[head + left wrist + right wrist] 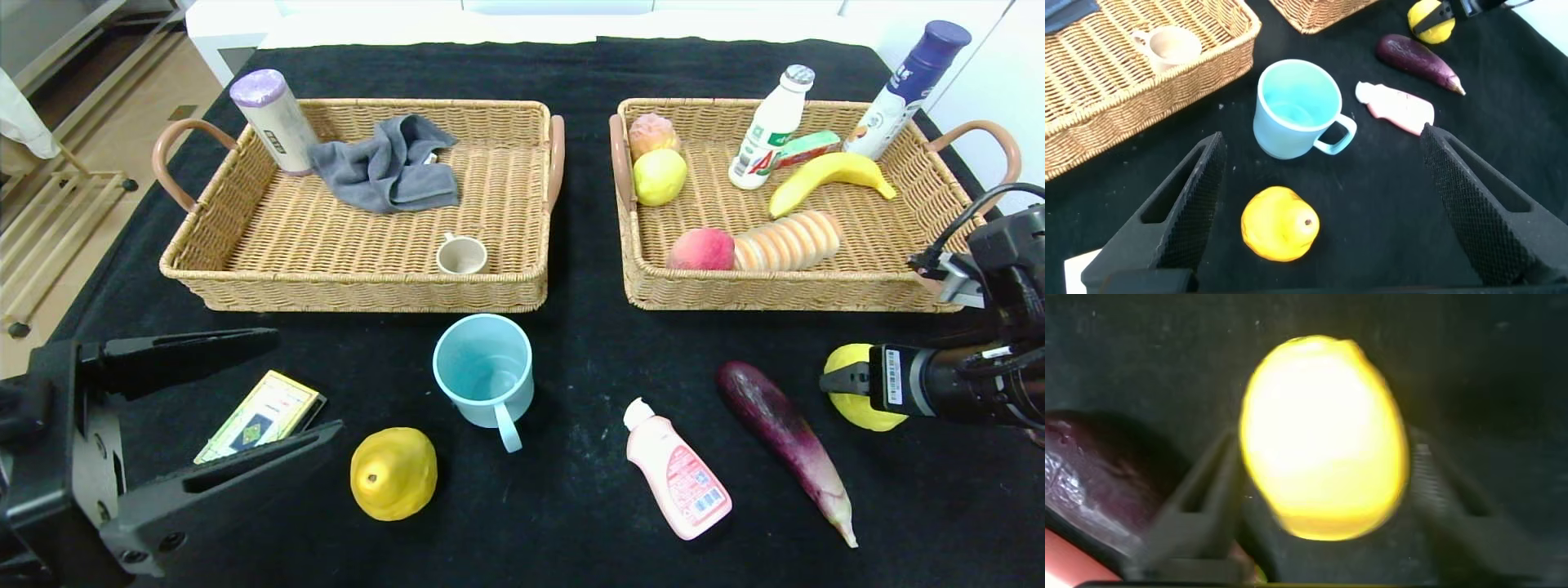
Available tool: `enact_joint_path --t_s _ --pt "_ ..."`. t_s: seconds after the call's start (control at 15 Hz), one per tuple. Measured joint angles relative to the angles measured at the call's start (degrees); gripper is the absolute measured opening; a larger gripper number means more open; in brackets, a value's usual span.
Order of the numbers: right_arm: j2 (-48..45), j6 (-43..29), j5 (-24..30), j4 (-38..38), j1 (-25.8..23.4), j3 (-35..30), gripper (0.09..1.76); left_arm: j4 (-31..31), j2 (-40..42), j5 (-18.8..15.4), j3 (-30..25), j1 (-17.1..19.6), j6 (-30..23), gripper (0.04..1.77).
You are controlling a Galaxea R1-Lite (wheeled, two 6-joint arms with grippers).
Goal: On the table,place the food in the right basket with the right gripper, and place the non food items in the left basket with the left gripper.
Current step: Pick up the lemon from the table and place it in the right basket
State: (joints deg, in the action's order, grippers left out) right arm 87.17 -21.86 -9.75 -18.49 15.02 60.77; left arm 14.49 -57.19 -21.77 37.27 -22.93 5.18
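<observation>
The right hand (1323,498) pinches a smooth, bright yellow lemon (1323,437) on the table.

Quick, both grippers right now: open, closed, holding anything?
Left gripper: open, empty, left of the yellow pear.
Right gripper: fingers on either side of the lemon; grip cannot be told.

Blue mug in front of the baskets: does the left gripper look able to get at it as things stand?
Probably yes. The left gripper is open and points toward the blue mug; only the yellow pear lies between them, low enough to pass over.
</observation>
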Motion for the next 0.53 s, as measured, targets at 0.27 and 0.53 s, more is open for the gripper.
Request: enact_joint_path --t_s 0.27,0.53 --pt "0.7 -0.1 0.0 0.1 0.0 0.0 1.06 0.0 0.2 0.0 0.0 0.0 0.0 1.72" --pt "0.8 -0.1 0.0 0.1 0.0 -0.5 1.05 0.0 0.3 0.0 0.0 0.0 0.2 1.72"
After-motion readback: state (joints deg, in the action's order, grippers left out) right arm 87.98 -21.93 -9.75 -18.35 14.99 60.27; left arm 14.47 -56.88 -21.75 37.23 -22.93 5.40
